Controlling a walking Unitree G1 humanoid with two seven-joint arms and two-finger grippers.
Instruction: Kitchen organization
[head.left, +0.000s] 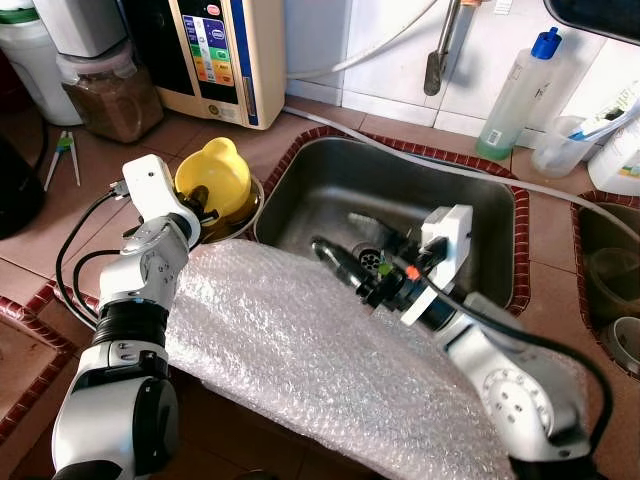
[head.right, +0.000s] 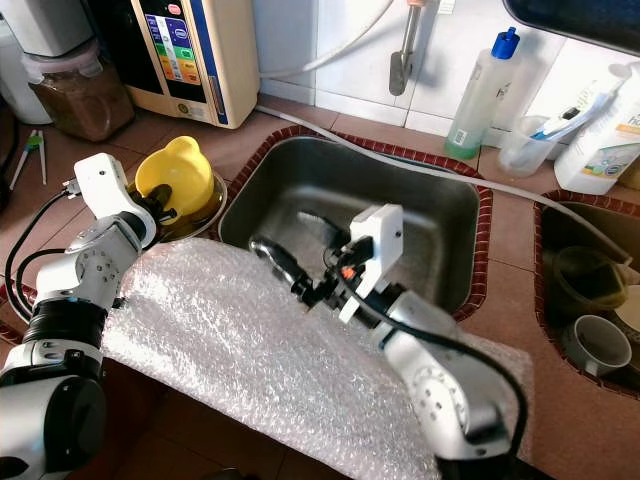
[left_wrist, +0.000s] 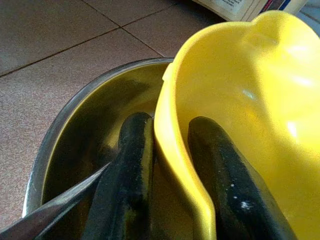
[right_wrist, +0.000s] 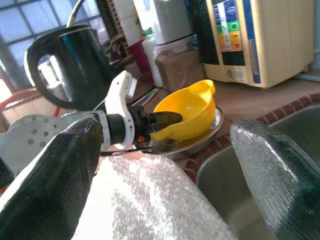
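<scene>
Here, in the left eye view, the left gripper (head.left: 205, 212) is closed on the rim of the yellow bowl (head.left: 213, 176), which sits in a steel bowl (head.left: 243, 218) on the worktop at the sink's (head.left: 500, 200) left edge. If lifted askew, the steel bowl could be dragged along or the thin rim could slip free.

In the left wrist view, one finger (left_wrist: 122, 175) is seen outside the wall, the other inside.

In the right wrist view, the right gripper (right_wrist: 165, 165) is held wide and empty over the bubble wrap (right_wrist: 155, 200), well apart from the bowl.
</scene>
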